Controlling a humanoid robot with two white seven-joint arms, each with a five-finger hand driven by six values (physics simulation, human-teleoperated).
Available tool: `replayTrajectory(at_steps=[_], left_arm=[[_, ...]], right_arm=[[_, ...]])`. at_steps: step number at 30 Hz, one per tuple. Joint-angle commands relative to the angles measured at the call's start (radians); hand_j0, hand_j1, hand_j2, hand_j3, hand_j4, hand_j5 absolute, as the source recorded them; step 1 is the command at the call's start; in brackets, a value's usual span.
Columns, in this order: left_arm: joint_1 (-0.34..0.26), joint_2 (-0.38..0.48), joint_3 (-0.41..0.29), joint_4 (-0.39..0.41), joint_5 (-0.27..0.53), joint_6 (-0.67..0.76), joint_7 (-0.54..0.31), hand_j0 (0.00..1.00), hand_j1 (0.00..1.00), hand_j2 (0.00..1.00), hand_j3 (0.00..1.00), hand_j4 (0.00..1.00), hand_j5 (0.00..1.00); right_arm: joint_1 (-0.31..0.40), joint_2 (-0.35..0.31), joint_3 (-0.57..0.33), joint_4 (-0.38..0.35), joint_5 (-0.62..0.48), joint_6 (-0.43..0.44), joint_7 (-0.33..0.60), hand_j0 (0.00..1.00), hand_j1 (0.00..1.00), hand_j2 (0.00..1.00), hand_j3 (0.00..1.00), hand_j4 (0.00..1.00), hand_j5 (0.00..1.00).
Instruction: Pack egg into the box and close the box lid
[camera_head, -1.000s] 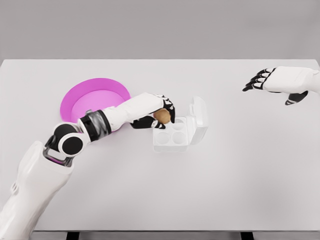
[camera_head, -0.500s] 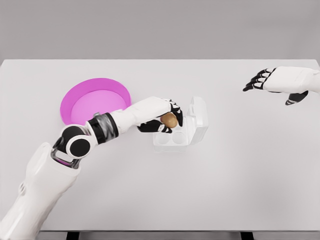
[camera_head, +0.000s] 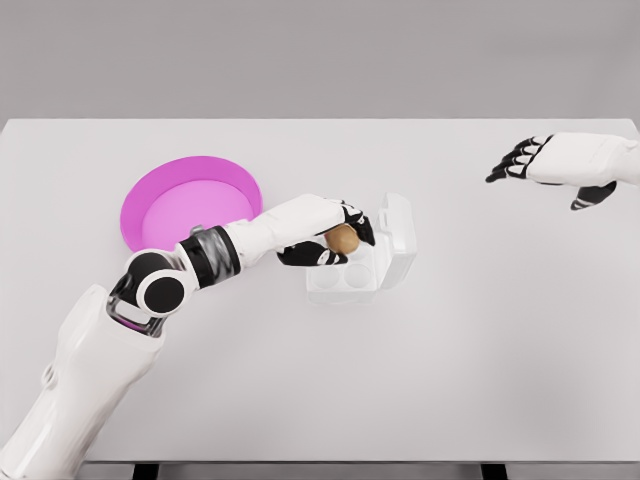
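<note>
1. The brown egg (camera_head: 342, 238) is gripped by the left hand (camera_head: 325, 232) – right over the back cups of the white box (camera_head: 350, 278).
2. The box lid (camera_head: 400, 236) is tipped up, open.
3. The right hand (camera_head: 553, 166) is held far off – fingers spread, holding nothing.

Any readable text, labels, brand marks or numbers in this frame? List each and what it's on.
None readable.
Brown egg in the left hand: no stamp.
White plastic egg box with its open lid: plain, no label.
Round pink plate: plain.
White table: no marks.
Right hand, open at the upper right: no lettering visible.
</note>
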Motion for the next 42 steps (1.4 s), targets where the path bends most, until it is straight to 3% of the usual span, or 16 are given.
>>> replayTrajectory(at_steps=[1,23,29,32,34,35,37,39,42], left_arm=[[0.0,0.001,0.002,0.0,0.004,0.0,0.0,0.59,0.59,0.59,0.59,0.59,0.59],[-0.002,0.008,0.006,-0.003,0.006,0.0,0.0,0.7,0.7,0.7,0.7,0.7,0.7],[-0.006,0.023,0.032,-0.02,0.011,-0.006,0.0,0.86,0.86,0.86,0.86,0.86,0.86],[-0.005,0.076,0.101,-0.036,0.043,-0.073,0.0,1.0,1.0,1.0,1.0,1.0,1.0],[-0.002,0.157,0.155,-0.054,0.119,-0.179,0.0,1.0,1.0,1.0,1.0,1.0,1.0],[0.006,0.217,0.189,-0.054,0.178,-0.298,0.0,1.0,1.0,1.0,1.0,1.0,1.0],[0.055,0.278,0.276,-0.054,0.247,-0.446,0.0,1.0,1.0,1.0,1.0,1.0,1.0],[0.135,0.289,0.41,-0.054,0.29,-0.446,0.0,1.0,1.0,1.0,1.0,1.0,1.0],[0.221,0.29,0.565,-0.031,0.422,-0.446,0.0,1.0,1.0,1.0,1.0,1.0,1.0]], right_arm=[[0.0,-0.001,-0.002,0.0,-0.004,0.002,0.0,1.0,1.0,1.0,1.0,1.0,1.0],[0.0,0.001,-0.002,0.003,-0.007,0.002,-0.002,1.0,1.0,1.0,1.0,1.0,1.0],[0.0,0.008,-0.009,0.002,-0.007,0.002,-0.002,1.0,1.0,1.0,1.0,1.0,1.0],[0.0,0.033,-0.008,-0.003,-0.002,0.002,0.0,1.0,1.0,1.0,1.0,1.0,1.0],[0.014,0.025,-0.011,-0.005,0.01,0.002,0.0,1.0,1.0,1.0,1.0,1.0,1.0],[0.017,0.024,-0.017,-0.006,0.011,0.002,0.0,1.0,1.0,1.0,1.0,1.0,1.0],[0.055,0.024,-0.054,-0.006,0.034,0.002,0.0,1.0,1.0,1.0,1.0,1.0,1.0],[0.109,0.027,-0.1,-0.043,0.053,0.002,0.003,1.0,1.0,1.0,1.0,1.0,1.0],[0.127,0.03,-0.101,-0.083,0.06,0.002,0.004,1.0,1.0,1.0,1.0,1.0,1.0]])
